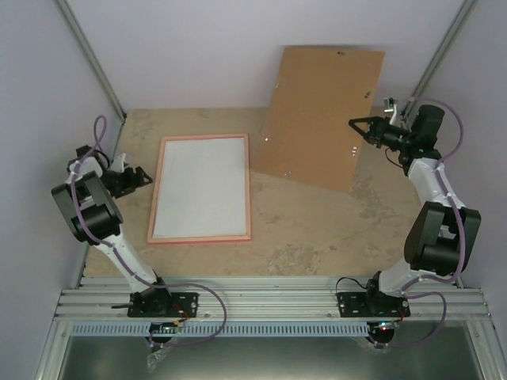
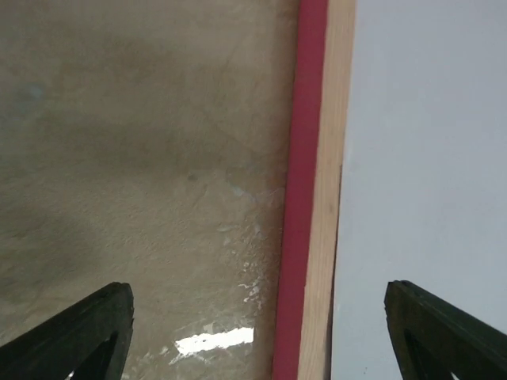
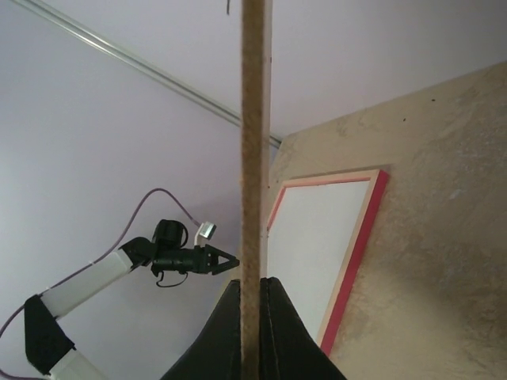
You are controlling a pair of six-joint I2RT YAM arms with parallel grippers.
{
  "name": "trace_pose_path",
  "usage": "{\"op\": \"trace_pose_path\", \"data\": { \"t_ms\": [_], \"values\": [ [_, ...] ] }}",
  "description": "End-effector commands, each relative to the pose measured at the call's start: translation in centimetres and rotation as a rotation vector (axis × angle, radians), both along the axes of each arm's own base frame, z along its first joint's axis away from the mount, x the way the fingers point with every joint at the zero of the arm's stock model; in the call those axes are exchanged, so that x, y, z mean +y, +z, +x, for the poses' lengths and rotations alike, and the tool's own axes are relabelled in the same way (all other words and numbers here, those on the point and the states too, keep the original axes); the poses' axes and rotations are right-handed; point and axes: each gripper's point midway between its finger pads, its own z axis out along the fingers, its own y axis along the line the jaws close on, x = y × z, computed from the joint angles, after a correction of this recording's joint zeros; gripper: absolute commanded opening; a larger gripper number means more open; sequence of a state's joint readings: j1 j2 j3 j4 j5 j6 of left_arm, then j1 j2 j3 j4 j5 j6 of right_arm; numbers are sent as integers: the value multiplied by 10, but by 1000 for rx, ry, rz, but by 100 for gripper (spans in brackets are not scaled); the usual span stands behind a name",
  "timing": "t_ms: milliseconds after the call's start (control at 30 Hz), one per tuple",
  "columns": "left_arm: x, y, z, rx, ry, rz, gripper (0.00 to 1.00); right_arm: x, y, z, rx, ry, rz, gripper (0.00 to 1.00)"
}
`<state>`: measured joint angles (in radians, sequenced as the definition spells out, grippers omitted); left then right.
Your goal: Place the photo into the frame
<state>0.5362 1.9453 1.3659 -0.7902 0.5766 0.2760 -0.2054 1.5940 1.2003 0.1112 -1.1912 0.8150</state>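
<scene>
Showing a mottled beige tabletop [image 1: 317, 229] enclosed by pale lilac walls [image 1: 198, 47], with a ribbed aluminium rail [image 1: 269, 305] along the near edge. The frame [image 1: 200, 188] lies flat left of centre, filled by a white sheet [image 1: 202, 158]. Whether this is the photo turned blank side up cannot be told, as no printed face shows. The left gripper [image 1: 145, 176] hovers with fingers spread above the frame's left edge. The right gripper [image 1: 354, 124] pinches the right edge of a tilted brown board [image 1: 317, 111]. The board's underside is hidden, and whether its lower edge touches the table is unclear.
</scene>
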Motion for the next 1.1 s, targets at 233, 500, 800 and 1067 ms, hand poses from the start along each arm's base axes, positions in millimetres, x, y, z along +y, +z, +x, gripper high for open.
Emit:
{"op": "trace_pose_path", "data": {
  "t_ms": [233, 500, 800, 1067],
  "values": [
    [-61, -29, -22, 67, -229, -165, 70, -11, 20, -7, -91, -9, -41, 1],
    [-142, -35, -18, 37, -404, -152, 57, -14, 18, -8, -96, -9, -54, 1],
    [-216, -30, 5, -42, -528, -89, 55, -15, 9, -16, -77, 3, -67, 0],
    [-195, -3, 64, -167, -369, -2, 68, -19, 8, -21, -78, 4, -68, 1]
  ]
}}
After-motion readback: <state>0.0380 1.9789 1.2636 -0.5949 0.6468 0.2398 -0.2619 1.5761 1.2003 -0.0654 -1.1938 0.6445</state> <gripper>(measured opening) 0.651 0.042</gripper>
